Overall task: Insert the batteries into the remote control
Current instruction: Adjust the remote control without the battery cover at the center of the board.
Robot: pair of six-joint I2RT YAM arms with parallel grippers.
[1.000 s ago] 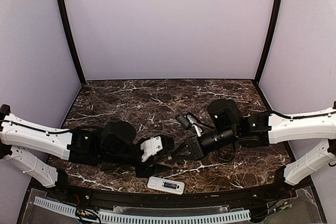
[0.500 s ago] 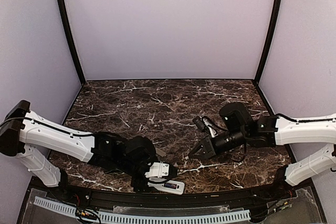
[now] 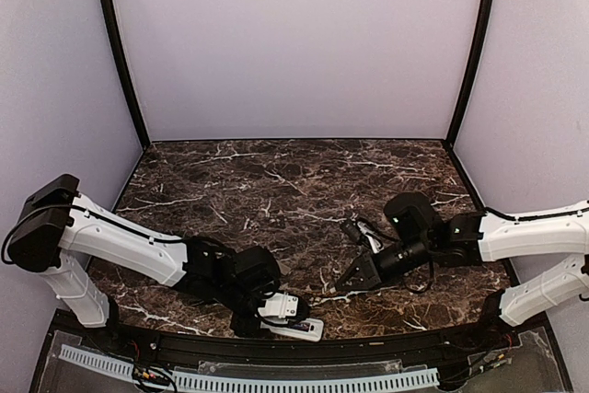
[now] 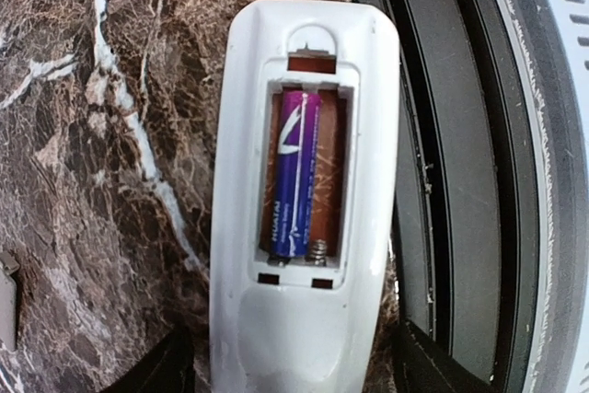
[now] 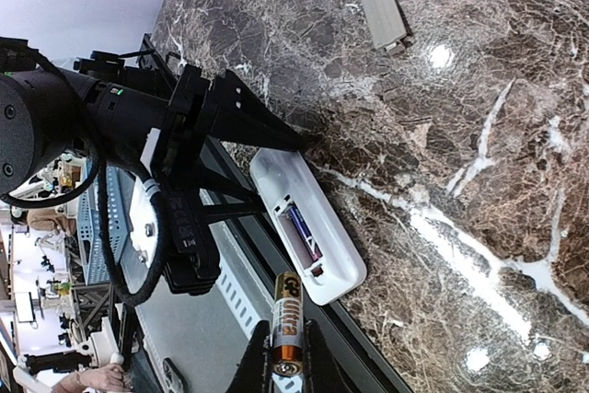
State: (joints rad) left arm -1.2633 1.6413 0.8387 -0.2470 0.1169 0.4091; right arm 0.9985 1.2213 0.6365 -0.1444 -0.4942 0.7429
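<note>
The remote control lies back-up at the tabletop's near edge, a purple battery in its open compartment, with the left gripper's jaws released astride one end, while the right gripper's jaws clench a gold-and-black battery.

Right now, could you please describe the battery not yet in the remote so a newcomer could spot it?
Follow the right arm over the marble table to the right gripper, shut on a battery. Unlike the purple battery in the remote control, this one is gold and black with a copper end.
</note>
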